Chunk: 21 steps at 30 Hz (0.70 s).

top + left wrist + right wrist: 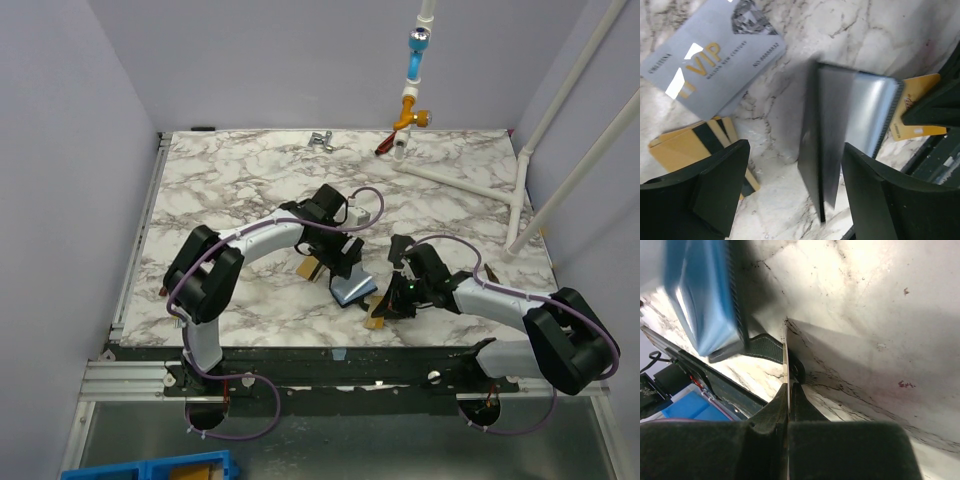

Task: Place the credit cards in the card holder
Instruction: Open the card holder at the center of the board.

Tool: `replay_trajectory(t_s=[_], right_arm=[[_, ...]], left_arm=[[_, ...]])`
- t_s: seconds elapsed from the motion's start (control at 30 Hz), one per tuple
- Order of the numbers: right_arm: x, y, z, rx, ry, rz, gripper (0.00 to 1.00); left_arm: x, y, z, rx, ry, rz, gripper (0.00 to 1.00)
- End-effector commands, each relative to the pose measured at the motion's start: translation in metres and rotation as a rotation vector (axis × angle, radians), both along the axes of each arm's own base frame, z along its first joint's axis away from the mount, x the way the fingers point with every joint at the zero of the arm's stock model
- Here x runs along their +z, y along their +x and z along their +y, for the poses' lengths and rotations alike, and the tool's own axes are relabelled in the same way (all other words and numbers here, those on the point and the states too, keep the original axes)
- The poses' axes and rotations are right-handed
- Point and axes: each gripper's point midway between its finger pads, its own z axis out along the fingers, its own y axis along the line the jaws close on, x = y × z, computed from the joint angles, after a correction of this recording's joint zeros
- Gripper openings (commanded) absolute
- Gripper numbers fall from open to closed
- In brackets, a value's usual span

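Note:
The card holder lies open on the marble, bluish-grey lining up, with one black cover raised edge-on between my left gripper's fingers. My left gripper is open around that cover with gaps on both sides. A grey-blue VIP credit card and gold credit cards with a dark stripe lie flat to its left. My right gripper is shut on a gold credit card, seen edge-on beside the holder's lining and clasp tab. From above, the holder sits between the left gripper and the right gripper.
A white pipe frame stands at the back right, with an orange fitting and a small metal piece at the far edge. The table's near edge runs just in front of the holder. A blue bin sits below.

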Motion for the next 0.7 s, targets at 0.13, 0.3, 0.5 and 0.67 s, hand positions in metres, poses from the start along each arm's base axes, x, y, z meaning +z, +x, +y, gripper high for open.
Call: replay_trajectory(t_s=[0.13, 0.3, 0.5, 0.67], right_arm=[[-0.034, -0.029, -0.035, 0.011, -0.182, 0.087, 0.01], [-0.032, -0.027, -0.038, 0.003, -0.2, 0.079, 0.01], [-0.02, -0.017, -0.038, -0.009, -0.211, 0.036, 0.01], [-0.009, -0.005, -0.032, -0.007, -0.194, -0.003, 0.01]], left_arm=[[-0.001, -0.012, -0.01, -0.018, -0.055, 0.132, 0.72], [0.002, -0.003, -0.006, -0.001, -0.065, 0.146, 0.59], [-0.002, -0.007, 0.016, 0.007, -0.041, 0.17, 0.51], [-0.005, -0.02, 0.029, -0.002, -0.028, 0.19, 0.52]])
